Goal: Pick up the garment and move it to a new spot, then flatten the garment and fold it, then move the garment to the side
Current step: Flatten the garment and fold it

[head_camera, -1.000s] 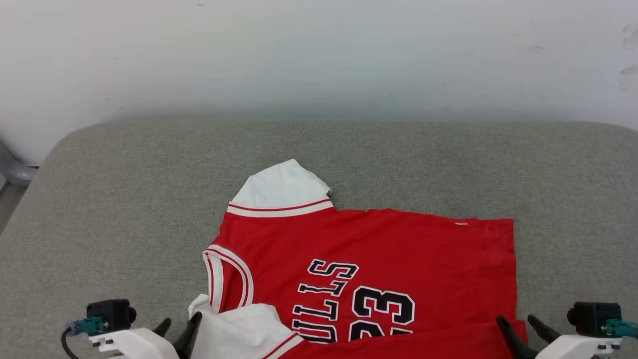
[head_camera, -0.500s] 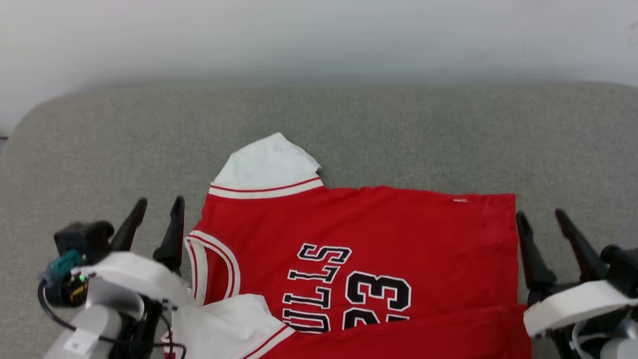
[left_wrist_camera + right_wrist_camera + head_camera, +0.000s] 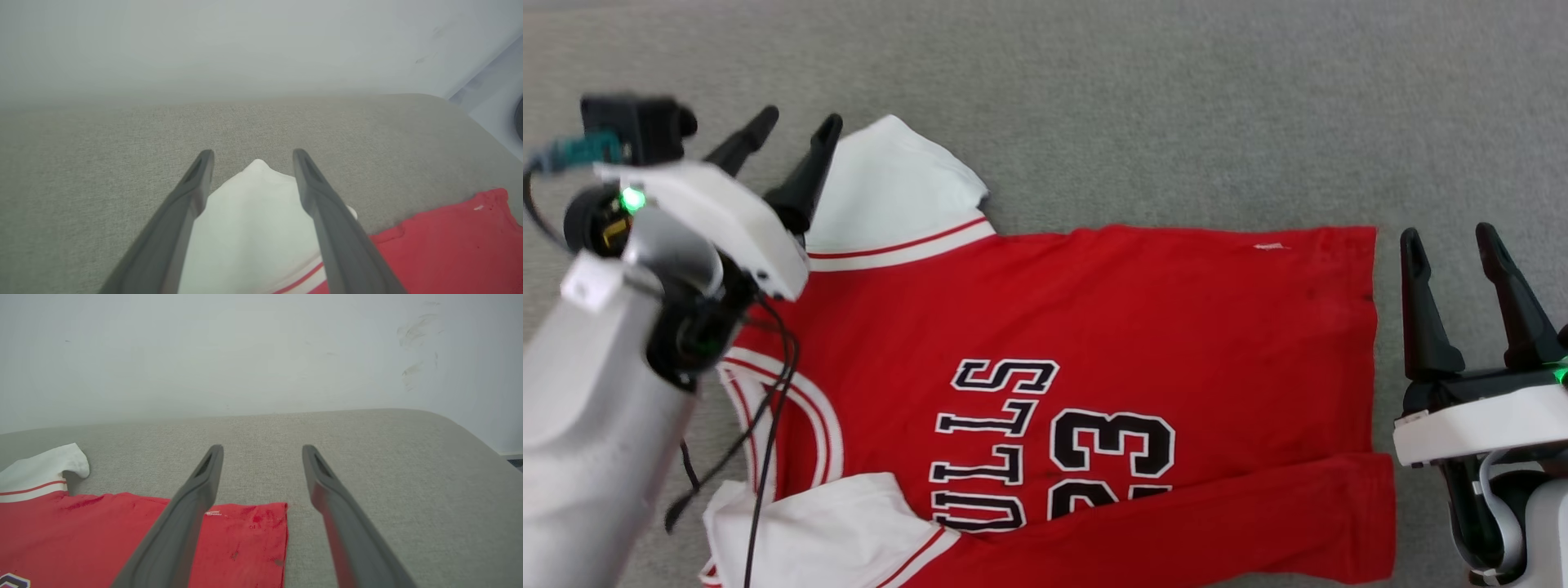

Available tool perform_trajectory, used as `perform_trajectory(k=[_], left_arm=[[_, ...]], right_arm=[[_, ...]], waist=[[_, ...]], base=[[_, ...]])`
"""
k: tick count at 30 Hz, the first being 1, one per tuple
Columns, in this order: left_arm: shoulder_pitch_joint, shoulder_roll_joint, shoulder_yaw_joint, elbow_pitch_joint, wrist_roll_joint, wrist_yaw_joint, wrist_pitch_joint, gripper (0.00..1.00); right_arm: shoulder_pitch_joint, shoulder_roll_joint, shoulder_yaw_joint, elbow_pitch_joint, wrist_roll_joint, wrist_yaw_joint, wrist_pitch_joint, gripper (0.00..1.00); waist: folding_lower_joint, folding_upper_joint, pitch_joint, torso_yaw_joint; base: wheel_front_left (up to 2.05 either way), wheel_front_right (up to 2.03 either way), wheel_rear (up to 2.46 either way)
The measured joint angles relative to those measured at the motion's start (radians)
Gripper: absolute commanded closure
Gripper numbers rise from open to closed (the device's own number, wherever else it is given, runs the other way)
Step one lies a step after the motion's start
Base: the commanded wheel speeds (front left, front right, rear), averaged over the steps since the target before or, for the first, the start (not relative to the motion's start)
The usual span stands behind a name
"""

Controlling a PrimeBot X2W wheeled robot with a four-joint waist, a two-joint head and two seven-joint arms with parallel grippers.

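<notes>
Grey fabric surface (image 3: 1176, 98), scuffed pale wall (image 3: 245, 355), garment (image 3: 1135, 310) spread, left gripper (image 3: 800, 120) and right gripper (image 3: 1449, 237) splayed

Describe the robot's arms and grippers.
The left gripper and right gripper each have two long dark fingers on a white wrist housing with a green light. The silver-grey left forearm carries black cables and a black camera with teal plug.

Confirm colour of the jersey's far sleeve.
White sleeve, with a thin red stripe in its white armhole band; head view shows it best.

grey cushion (image 3: 1176, 98) bare beyond garment (image 3: 1135, 310); wall (image 3: 245, 355) bounds far edge.
</notes>
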Motion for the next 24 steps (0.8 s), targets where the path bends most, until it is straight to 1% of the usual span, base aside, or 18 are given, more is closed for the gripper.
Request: perform_trajectory(k=[4, 9, 12, 15, 18, 19, 20, 21, 22, 24], left_arm=[[-0.139, 0.028, -0.044, 0.094, -0.048, -0.040, 0.206, 0.00], [-0.250, 0.063, -0.087, 0.201, -0.105, -0.054, 0.450, 0.00], [-0.286, 0.076, -0.102, 0.252, -0.131, -0.055, 0.551, 0.00], [-0.317, 0.088, -0.115, 0.295, -0.138, -0.055, 0.629, 0.00], [-0.347, 0.089, -0.128, 0.337, -0.154, -0.047, 0.712, 0.00], [-0.356, 0.088, -0.132, 0.345, -0.160, -0.043, 0.739, 0.22], [-0.361, 0.087, -0.133, 0.352, -0.162, -0.038, 0.753, 0.39], [-0.362, 0.088, -0.133, 0.359, -0.169, -0.035, 0.760, 0.94], [-0.362, 0.090, -0.132, 0.366, -0.170, -0.035, 0.762, 1.00], [-0.363, 0.089, -0.140, 0.374, -0.165, -0.037, 0.761, 1.00]], right_arm=[[-0.018, 0.006, 0.006, 0.004, 0.000, 0.000, -0.010, 0.00], [-0.027, 0.011, 0.018, 0.023, 0.015, 0.000, -0.033, 0.00], [-0.030, 0.013, 0.023, 0.042, 0.029, 0.000, -0.045, 0.00], [-0.031, 0.013, 0.025, 0.059, 0.055, 0.000, -0.060, 0.00], [-0.032, 0.014, 0.028, 0.078, 0.073, 0.000, -0.069, 0.00], [-0.032, 0.014, 0.027, 0.082, 0.077, 0.000, -0.070, 0.00], [-0.032, 0.014, 0.027, 0.086, 0.083, 0.000, -0.070, 0.00], [-0.033, 0.014, 0.027, 0.091, 0.084, 0.000, -0.069, 0.00], [-0.033, 0.014, 0.027, 0.095, 0.088, 0.000, -0.068, 0.00], [-0.041, 0.014, 0.027, 0.103, 0.093, 0.000, -0.066, 0.00]], waist=[[0.0001, 0.0000, 0.046, -0.040], [0.0000, 0.0000, 0.084, -0.092], [0.0000, 0.0000, 0.103, -0.120], [-0.0001, 0.0000, 0.122, -0.140], [-0.0004, 0.0000, 0.136, -0.156], [-0.0005, 0.0000, 0.139, -0.160], [-0.0005, 0.0000, 0.142, -0.164], [-0.0006, 0.0000, 0.144, -0.167], [-0.0006, 0.0001, 0.146, -0.169], [-0.0006, 0.0000, 0.146, -0.170]], base=[[0.00, 0.00, 0.00], [0.00, 0.00, 0.00], [0.00, 0.00, 0.00], [0.00, 0.00, 0.00], [0.00, 0.00, 0.00], [0.00, 0.00, 0.00], [0.00, 0.00, 0.00], [0.00, 0.00, 0.00], [0.00, 0.00, 0.00], [0.00, 0.00, 0.00]])
